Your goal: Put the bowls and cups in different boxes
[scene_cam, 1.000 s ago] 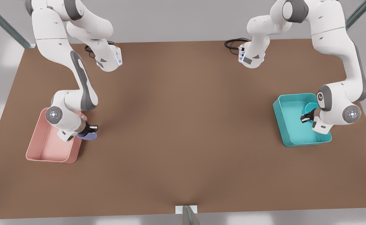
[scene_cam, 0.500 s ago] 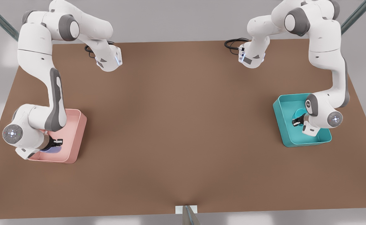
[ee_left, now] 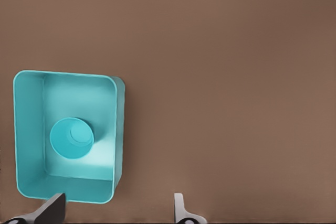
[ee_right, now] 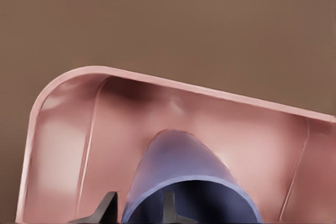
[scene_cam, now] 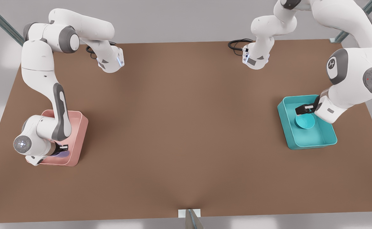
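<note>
Brown table (scene_cam: 186, 133); pink box (scene_cam: 77, 133), teal box (scene_cam: 287, 127) well apart.

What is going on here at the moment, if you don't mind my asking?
Two robot arms are sorting a bowl and a cup into separate boxes. The left gripper hangs open above the teal box, with the teal bowl sitting free on its floor. The right gripper is down in the pink box, open around the rim of the purple cup.
</note>
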Controlling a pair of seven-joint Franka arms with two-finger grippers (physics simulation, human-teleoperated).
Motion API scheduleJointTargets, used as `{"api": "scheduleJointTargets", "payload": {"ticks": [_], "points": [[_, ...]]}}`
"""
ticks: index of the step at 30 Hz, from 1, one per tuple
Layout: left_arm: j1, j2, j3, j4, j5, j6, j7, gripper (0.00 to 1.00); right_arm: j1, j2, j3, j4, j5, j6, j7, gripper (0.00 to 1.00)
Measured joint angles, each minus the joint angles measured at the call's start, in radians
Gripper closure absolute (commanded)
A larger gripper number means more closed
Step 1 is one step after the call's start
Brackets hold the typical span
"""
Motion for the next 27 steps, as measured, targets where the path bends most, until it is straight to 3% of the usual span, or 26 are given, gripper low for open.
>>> {"api": "scheduleJointTargets", "payload": {"ticks": [11, 18, 27], "points": [[0.025, -0.006, -0.006, 0.031, 0.003, -0.148, 0.046, 0.00, 0.006, -0.142, 0.039, 0.017, 0.027, -0.066, -0.027, 0.00], [0.023, -0.005, -0.008, 0.031, 0.004, -0.171, 0.063, 0.00, 0.033, -0.261, 0.191, 0.224, 0.040, -0.337, -0.006, 0.00], [0.012, 0.016, -0.009, 0.027, -0.005, -0.194, 0.069, 0.00, 0.043, -0.477, 0.202, 0.136, 0.073, -0.595, 0.055, 0.00]]}}
